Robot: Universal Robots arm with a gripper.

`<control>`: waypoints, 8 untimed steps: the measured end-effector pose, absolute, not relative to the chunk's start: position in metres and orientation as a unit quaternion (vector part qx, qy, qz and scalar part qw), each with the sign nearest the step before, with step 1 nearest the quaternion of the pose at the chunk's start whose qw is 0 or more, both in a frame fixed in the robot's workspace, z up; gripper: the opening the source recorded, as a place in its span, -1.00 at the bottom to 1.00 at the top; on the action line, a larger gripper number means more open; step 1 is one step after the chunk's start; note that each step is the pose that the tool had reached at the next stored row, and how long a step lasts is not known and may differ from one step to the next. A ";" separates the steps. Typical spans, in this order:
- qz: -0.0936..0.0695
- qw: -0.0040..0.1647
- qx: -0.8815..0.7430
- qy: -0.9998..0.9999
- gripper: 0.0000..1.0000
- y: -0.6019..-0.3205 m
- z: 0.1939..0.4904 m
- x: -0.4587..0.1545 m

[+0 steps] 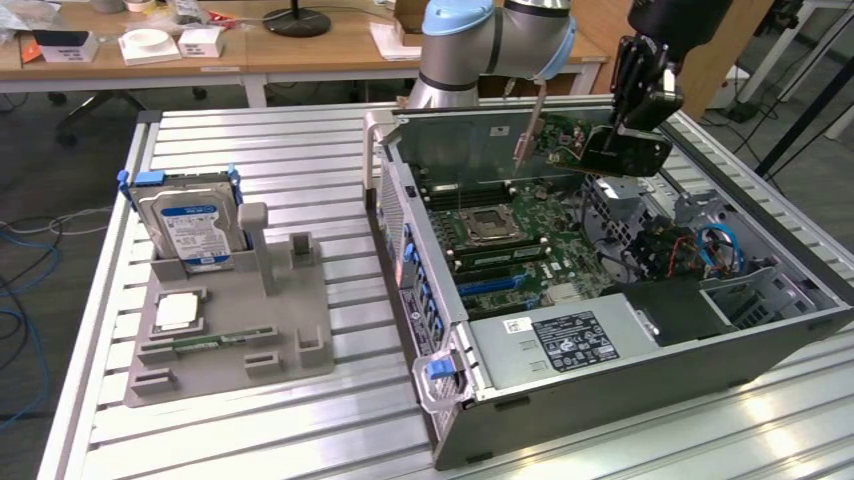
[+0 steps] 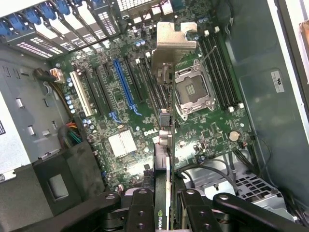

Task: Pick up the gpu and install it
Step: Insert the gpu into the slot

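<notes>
GPU held edge-on above the open computer case.
The claw is clamped on the gpu, whose cooler face is hidden in the wrist view; its long axis runs away from the claw, silver bracket foremost, over the motherboard, slots unoccupied.

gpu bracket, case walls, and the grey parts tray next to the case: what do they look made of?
gpu end bracket: bare sheet metal by the look, silvery with a dull sheen and a folded tab. Case wall: likely painted or coated steel, flat grey with punched vents. Parts tray: probably matte grey plastic, perhaps printed; no shine, blocky moulded pockets.
</notes>
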State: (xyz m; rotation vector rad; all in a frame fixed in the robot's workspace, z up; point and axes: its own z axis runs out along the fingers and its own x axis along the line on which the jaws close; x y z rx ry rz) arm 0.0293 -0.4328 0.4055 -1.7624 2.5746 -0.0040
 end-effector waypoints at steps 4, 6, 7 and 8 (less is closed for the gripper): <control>-0.001 0.011 -0.567 0.823 -0.48 -0.433 0.405 0.029; -0.001 0.011 -0.569 0.822 -0.48 -0.433 0.406 0.029; -0.001 0.011 -0.569 0.822 -0.48 -0.433 0.406 0.029; -0.001 0.011 -0.570 0.822 -0.48 -0.433 0.406 0.029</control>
